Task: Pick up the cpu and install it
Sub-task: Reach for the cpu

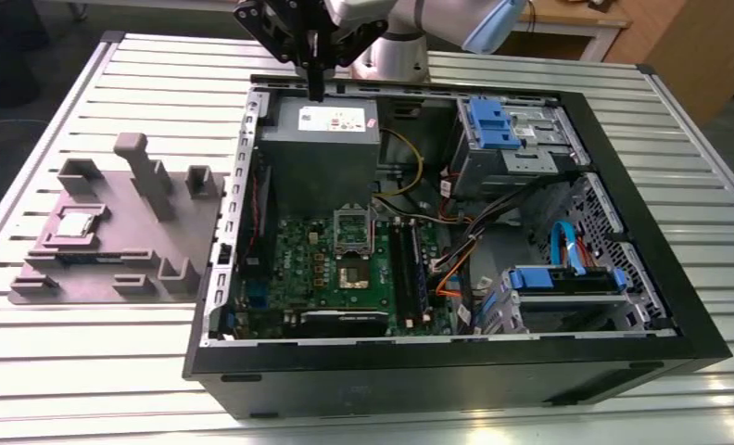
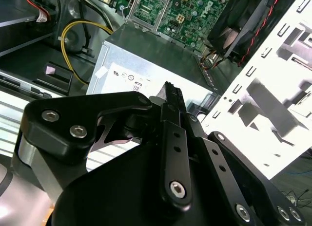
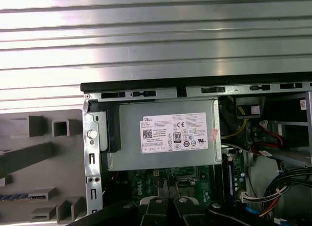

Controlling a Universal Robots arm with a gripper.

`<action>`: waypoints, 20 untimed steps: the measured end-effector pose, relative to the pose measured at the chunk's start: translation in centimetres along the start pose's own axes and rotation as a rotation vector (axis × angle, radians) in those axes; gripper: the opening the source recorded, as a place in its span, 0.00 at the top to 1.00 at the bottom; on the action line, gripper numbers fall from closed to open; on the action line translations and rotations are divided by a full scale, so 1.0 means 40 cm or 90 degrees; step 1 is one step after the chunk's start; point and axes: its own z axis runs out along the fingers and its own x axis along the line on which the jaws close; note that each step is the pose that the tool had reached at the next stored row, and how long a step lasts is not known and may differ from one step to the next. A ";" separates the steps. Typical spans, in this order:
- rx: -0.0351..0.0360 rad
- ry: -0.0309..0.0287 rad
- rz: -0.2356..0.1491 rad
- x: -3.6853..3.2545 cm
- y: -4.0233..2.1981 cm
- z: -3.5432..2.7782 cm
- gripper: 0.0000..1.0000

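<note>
We see an open black computer case (image 1: 466, 366) lying on its side on a slatted metal tabletop (image 1: 95, 371), looked down on in the exterior view. The robot arm's gripper (image 1: 314, 91) hangs over the far edge of the case, above a large grey power supply box (image 1: 322, 148) with a white label. Its fingers (image 2: 170, 119) are pressed together into one narrow black blade and pinch nothing. In the second wrist view the tip of this blade points towards the labelled top of the box.

The cpu (image 1: 78, 222), a small square chip with a pale silvery top, lies flat in a recess of a grey plastic fixture (image 1: 157, 232). The fixture sits on the tabletop just beside the case, on the exterior view's left. The cpu is well apart from the gripper.

Inside the case, a green motherboard (image 1: 305, 269) lies on the camera's side of the power supply box, with long black memory sticks (image 1: 399, 264) standing in a row next to its middle. Blue drive holders (image 1: 488, 120) sit on the exterior view's right side of the case, and orange and yellow cables (image 1: 454, 269) run between them and the board
</note>
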 end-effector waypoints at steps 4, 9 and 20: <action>0.0000 0.0000 0.000 0.004 0.000 0.000 0.90; 0.0000 0.0000 0.000 0.008 -0.001 0.000 0.90; 0.0000 0.0000 0.000 0.017 -0.001 0.000 0.90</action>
